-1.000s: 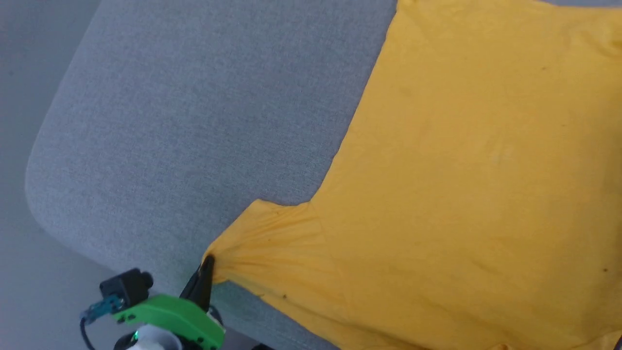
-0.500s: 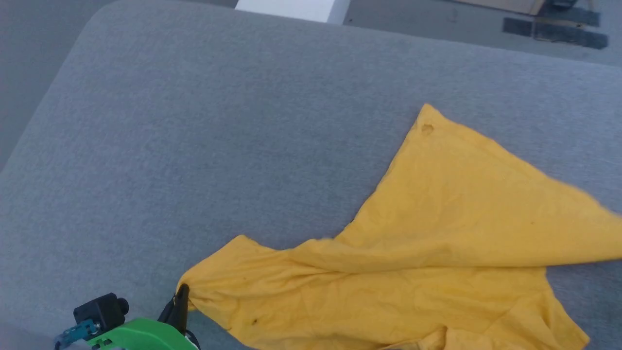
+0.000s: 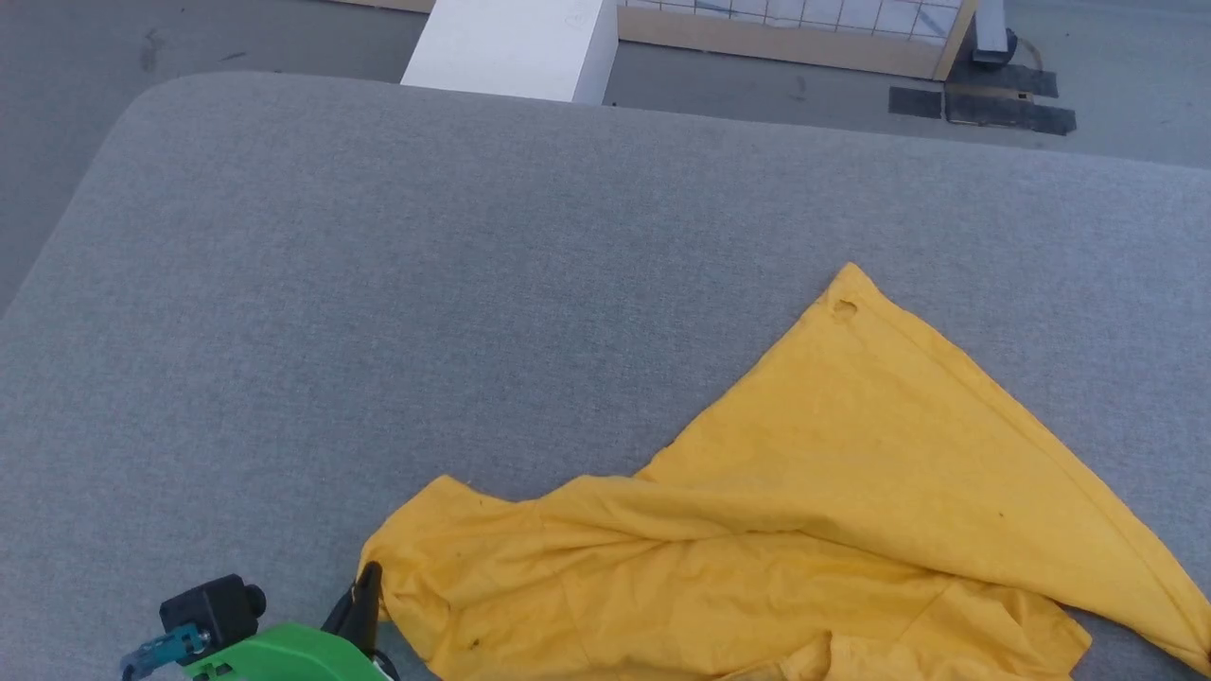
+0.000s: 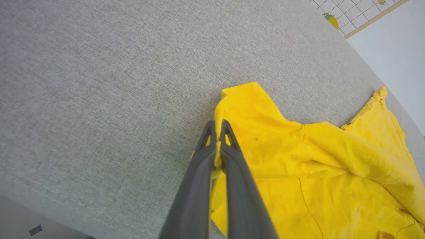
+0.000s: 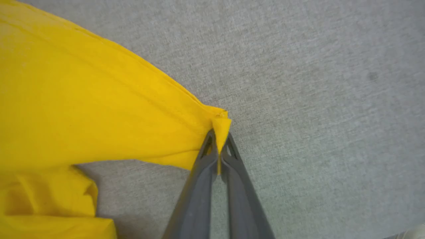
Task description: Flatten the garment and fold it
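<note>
Your left jaws sit at 7 o'clock in the head view, their dark fingers (image 3: 364, 603) pointing toward 12, with the green wrist housing (image 3: 284, 657) and its small black camera (image 3: 213, 610) just behind at 8. They are pinched together on a sleeve edge of the garment (image 4: 298, 159). Your right jaws are likewise closed, fingers (image 5: 199, 192) clamping a corner of it.

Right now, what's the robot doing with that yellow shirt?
The robot is working on a yellow shirt that lies on a grey padded table. Its left gripper pinches the edge of a sleeve, and its right gripper pinches a corner. The shirt is doubled over itself and rumpled, not yet flat or neatly folded.
</note>
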